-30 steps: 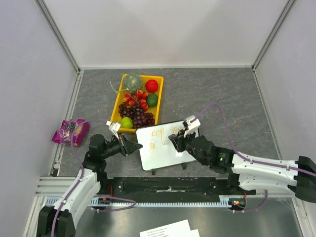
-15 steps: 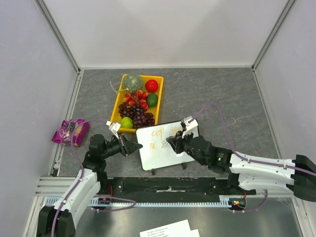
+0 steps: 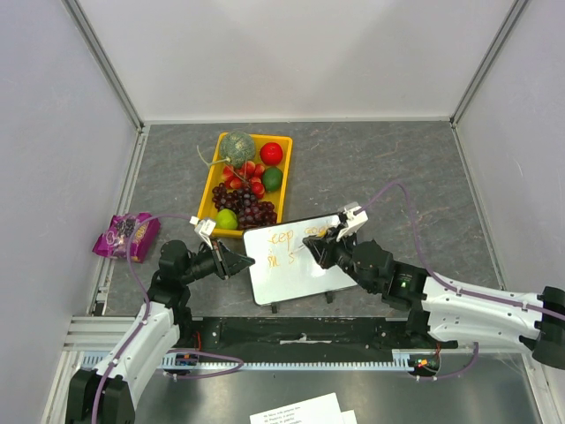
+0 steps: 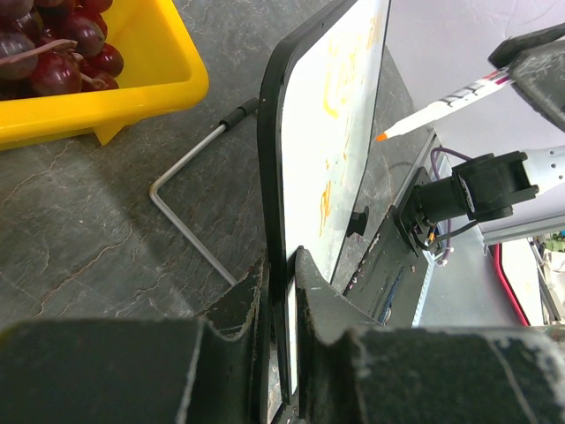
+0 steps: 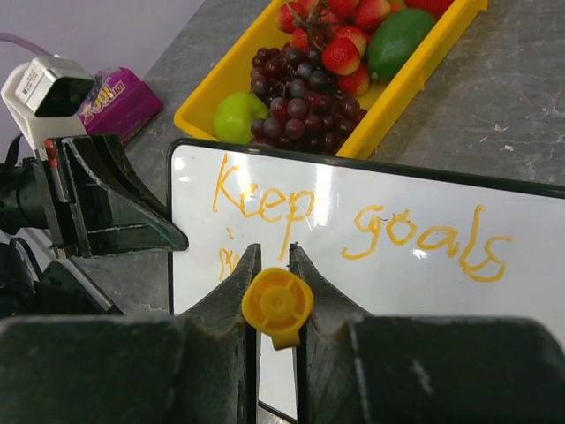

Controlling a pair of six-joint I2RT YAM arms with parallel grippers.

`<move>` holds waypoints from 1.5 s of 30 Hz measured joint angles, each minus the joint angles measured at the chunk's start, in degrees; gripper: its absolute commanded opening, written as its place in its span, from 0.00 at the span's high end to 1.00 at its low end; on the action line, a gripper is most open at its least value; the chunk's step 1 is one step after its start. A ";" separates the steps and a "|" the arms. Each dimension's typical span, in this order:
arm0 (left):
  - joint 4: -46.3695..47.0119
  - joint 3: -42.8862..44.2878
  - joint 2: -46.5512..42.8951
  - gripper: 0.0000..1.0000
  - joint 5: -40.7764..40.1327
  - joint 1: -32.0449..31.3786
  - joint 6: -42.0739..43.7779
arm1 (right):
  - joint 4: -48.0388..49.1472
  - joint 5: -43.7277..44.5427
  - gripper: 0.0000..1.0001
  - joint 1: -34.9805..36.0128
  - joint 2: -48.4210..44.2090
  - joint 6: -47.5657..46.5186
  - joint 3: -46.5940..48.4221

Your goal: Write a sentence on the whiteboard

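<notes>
Just now, in the top view, the right gripper (image 3: 320, 247) has pulled back up and to the right after dipping toward the lower left of the whiteboard (image 3: 296, 281) half a second ago. The board itself has not shifted. It stands propped near the table's front edge, just in front of the yellow tray (image 3: 208, 190), with the left gripper (image 3: 238, 261) at its left edge. The sentence (image 3: 281, 238) shows one full orange line and a short start of a second. We judge that the dip added a stroke there and that the arm is now repositioning for the next letter.

From the left wrist, we see that gripper's fingers (image 4: 243, 305) pinched almost shut on the board's dark frame, holding it upright. The marker (image 4: 441, 104) reaches in from the right, its orange tip close to the white face. Whether it touches we cannot tell, though it looks slightly lifted.

From the right wrist, the jaws are closed tight around the marker, whose yellow end sits between them. Above them we read "Keep goals". The second line starts at the left and is mostly hidden behind the fingers. So the writing is partway done, with most of the lower line yet to come.
</notes>
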 measured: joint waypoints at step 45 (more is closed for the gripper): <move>0.00 0.00 0.00 0.98 -0.09 0.00 0.00 | 0.48 -3.96 1.00 -2.58 -3.34 3.54 -6.84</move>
